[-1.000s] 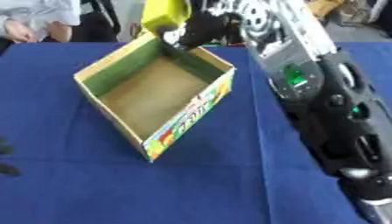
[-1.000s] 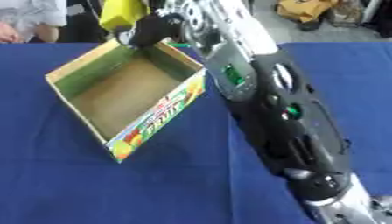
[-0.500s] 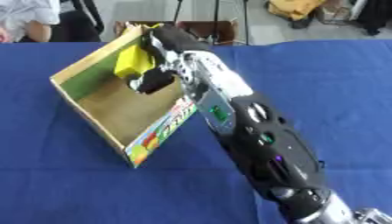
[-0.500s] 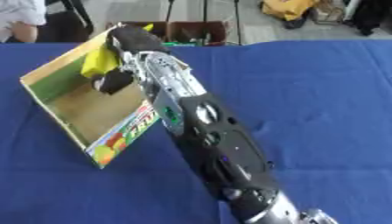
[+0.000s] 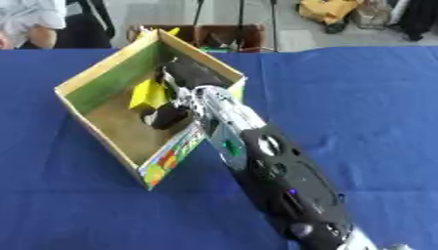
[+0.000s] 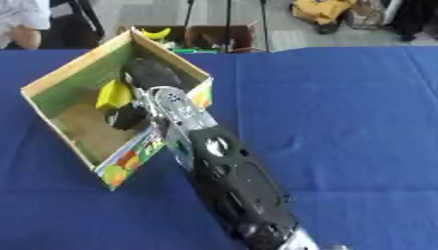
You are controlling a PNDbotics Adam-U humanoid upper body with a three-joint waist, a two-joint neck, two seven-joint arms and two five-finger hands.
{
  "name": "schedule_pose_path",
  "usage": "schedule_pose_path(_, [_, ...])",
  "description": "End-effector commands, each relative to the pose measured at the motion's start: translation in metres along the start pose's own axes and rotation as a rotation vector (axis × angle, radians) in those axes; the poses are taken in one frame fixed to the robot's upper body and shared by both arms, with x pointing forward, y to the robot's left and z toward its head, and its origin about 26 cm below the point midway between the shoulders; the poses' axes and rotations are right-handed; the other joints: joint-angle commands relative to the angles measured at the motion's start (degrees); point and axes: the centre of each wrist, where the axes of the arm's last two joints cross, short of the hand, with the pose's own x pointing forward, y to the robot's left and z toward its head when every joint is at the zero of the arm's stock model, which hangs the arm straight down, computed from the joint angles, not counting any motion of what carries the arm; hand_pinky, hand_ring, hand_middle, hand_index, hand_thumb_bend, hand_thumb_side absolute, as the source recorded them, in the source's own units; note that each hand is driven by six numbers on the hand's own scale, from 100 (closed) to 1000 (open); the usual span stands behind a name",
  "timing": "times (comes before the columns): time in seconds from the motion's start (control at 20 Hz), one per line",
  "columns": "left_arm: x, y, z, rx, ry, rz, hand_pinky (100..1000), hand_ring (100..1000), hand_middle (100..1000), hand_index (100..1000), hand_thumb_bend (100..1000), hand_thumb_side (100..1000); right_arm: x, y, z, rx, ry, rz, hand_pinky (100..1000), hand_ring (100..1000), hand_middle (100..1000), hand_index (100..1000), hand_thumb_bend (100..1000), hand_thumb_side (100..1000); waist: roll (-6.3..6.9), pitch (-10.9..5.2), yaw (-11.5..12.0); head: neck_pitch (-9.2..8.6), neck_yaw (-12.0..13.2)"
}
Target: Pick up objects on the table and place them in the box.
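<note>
Lowered into box: right hand; fingers curled round yellow object

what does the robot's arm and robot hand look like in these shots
Only the right arm shows: a bulky, glossy black shell with rounded housings, a small green light on the forearm and a tiny purple one nearer the camera. Toward the wrist it turns to a silver metal section. The robot hand is dark, mostly black. No loose cables or readable markings are visible.

Right hand curled, arm outstretched
</note>
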Motion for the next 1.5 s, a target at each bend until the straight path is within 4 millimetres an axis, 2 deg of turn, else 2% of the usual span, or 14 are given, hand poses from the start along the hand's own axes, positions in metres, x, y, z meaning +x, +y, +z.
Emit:
schedule_pose_path(0.05, [0.006, 0.002, -0.005, -0.004, -0.029, -0.002, 443, 677, 673, 903, 100, 983, 0.006, -0.004, -0.002, 0.003, -0.028, 0.015, 731, 766, 549, 681, 100, 448, 0.18, -1.28, 0.2, -0.75, 0.0])
schedule_pose_path(0.1, [0.006, 0.002, -0.005, -0.004, -0.029, -0.002, 443, 677, 673, 903, 100, 983, 0.006, -0.003, -0.002, 0.012, -0.037, 0.020, 742, 780, 587, 715, 100, 495, 0.17, -1.30, 0.2, -0.74, 0.1])
schedule_pose_path(0.15, [0.006, 0.002, -0.005, -0.004, -0.029, -0.002, 443, 677, 673, 903, 100, 983, 0.006, -0.004, -0.002, 0.019, -0.046, 0.024, 770, 809, 678, 794, 225, 616, 0.16, -1.33, 0.2, -0.72, 0.2])
schedule_pose_path(0.2, [0.006, 0.002, -0.005, -0.004, -0.028, -0.002, 443, 677, 673, 903, 100, 983, 0.006, -0.006, -0.002, 0.022, -0.058, 0.028, 780, 820, 712, 821, 295, 657, 0.17, -1.36, 0.2, -0.69, 0.3])
schedule_pose_path(0.25, [0.006, 0.002, -0.005, -0.004, -0.027, -0.002, 443, 677, 673, 903, 100, 983, 0.006, -0.008, -0.001, 0.021, -0.069, 0.031, 795, 837, 756, 845, 428, 720, 0.19, -1.40, 0.1, -0.63, 0.5])
schedule_pose_path(0.35, [0.006, 0.002, -0.005, -0.005, -0.026, -0.002, 443, 677, 673, 903, 100, 983, 0.006, -0.014, 0.000, 0.010, -0.082, 0.034, 807, 853, 793, 866, 614, 791, 0.22, -1.49, 0.0, -0.55, 0.6])
schedule_pose_path(0.6, [0.006, 0.003, -0.004, -0.003, -0.023, -0.004, 444, 677, 673, 903, 100, 984, 0.005, -0.039, 0.007, -0.083, -0.094, 0.053, 815, 871, 809, 890, 672, 845, 0.41, -1.88, -0.5, -0.32, 0.9])
schedule_pose_path(0.85, [0.006, 0.005, -0.003, 0.006, -0.021, -0.011, 444, 676, 673, 903, 100, 984, -0.003, -0.077, 0.027, -0.226, -0.115, 0.043, 806, 860, 782, 870, 650, 834, 0.54, -2.35, -1.3, 0.15, 1.8])
schedule_pose_path(1.0, [0.005, 0.007, -0.003, 0.015, -0.019, -0.018, 445, 676, 673, 903, 100, 984, -0.013, -0.108, 0.057, -0.357, -0.172, -0.006, 793, 837, 737, 848, 604, 816, 0.64, -2.65, -2.2, 0.74, 3.1])
schedule_pose_path(1.05, [0.005, 0.007, -0.003, 0.017, -0.018, -0.020, 445, 676, 673, 902, 100, 984, -0.017, -0.116, 0.069, -0.395, -0.193, -0.031, 770, 806, 691, 827, 564, 817, 0.67, -2.73, -2.5, 0.86, 3.4])
schedule_pose_path(1.15, [0.005, 0.008, -0.003, 0.023, -0.017, -0.024, 445, 676, 673, 902, 100, 984, -0.025, -0.127, 0.093, -0.477, -0.227, -0.089, 732, 749, 632, 775, 317, 784, 0.81, -2.89, -3.0, 1.07, 4.2])
schedule_pose_path(1.25, [0.005, 0.009, -0.003, 0.027, -0.018, -0.026, 445, 676, 673, 902, 100, 984, -0.032, -0.132, 0.116, -0.552, -0.242, -0.157, 728, 736, 620, 751, 144, 745, 1.07, -3.04, -3.5, 1.24, 4.8])
schedule_pose_path(1.3, [0.005, 0.009, -0.003, 0.029, -0.018, -0.026, 445, 676, 673, 902, 100, 984, -0.034, -0.134, 0.126, -0.582, -0.247, -0.192, 728, 735, 621, 746, 100, 735, 1.19, -3.13, -3.7, 1.29, 5.0])
schedule_pose_path(1.5, [0.005, 0.011, -0.002, 0.037, -0.015, -0.033, 445, 676, 673, 902, 100, 984, -0.044, -0.140, 0.160, -0.656, -0.259, -0.283, 761, 770, 668, 764, 100, 729, 1.57, -3.52, -4.4, 1.48, 5.8])
